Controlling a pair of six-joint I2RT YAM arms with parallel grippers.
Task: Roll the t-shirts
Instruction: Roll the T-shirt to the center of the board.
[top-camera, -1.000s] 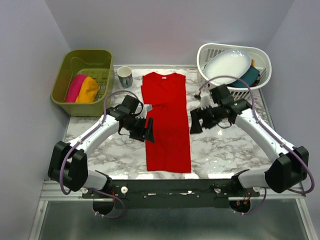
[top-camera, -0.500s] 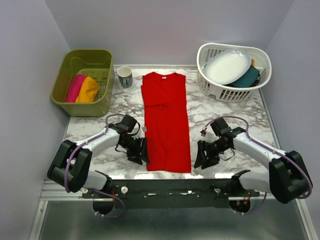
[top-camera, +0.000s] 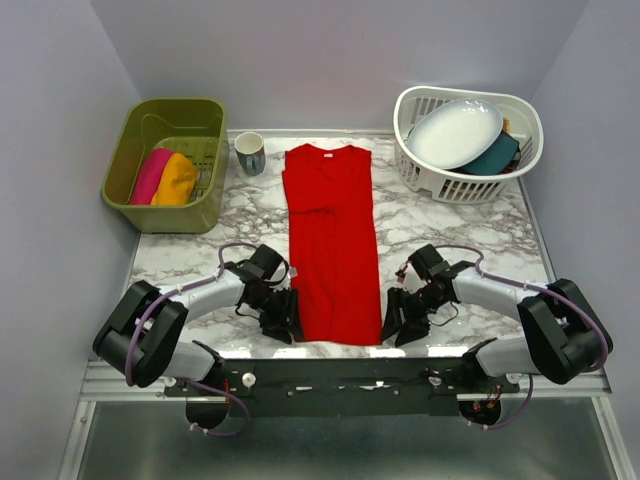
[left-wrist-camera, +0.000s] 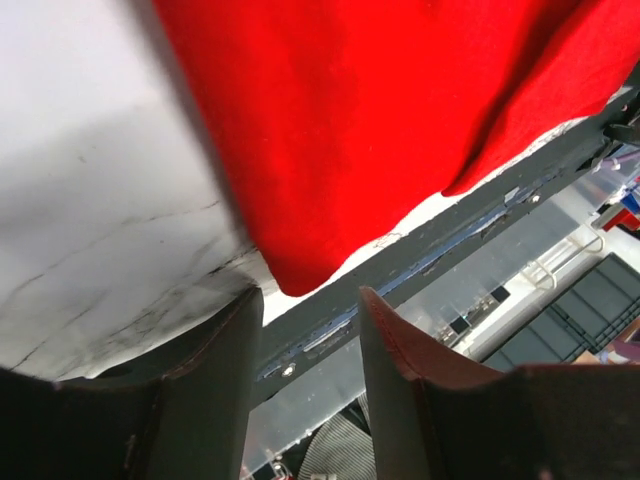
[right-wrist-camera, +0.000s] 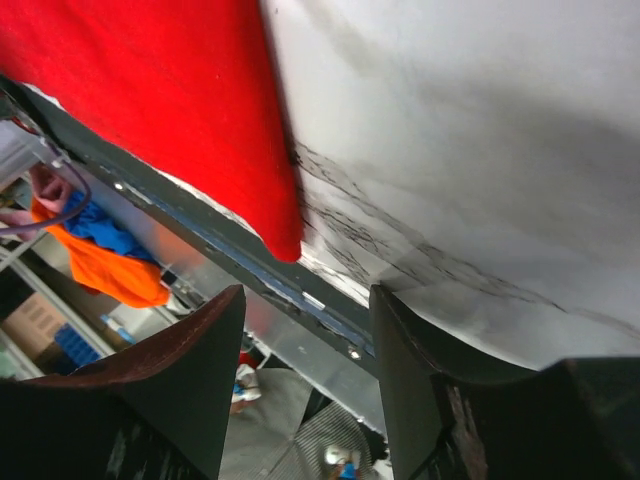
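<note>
A large red t-shirt lies folded into a long strip down the middle of the marble table, collar at the far end. My left gripper is open beside its near-left hem corner. My right gripper is open beside its near-right hem corner. Neither holds cloth. A magenta t-shirt and an orange t-shirt lie rolled in the green bin at the far left.
A mug stands right of the green bin. A white basket at the far right holds a white oval plate and a teal item. The table's near edge lies just below both grippers.
Both arms have drawn back from the shirt's middle to its near hem, and both grippers have closed in on the two near corners.
</note>
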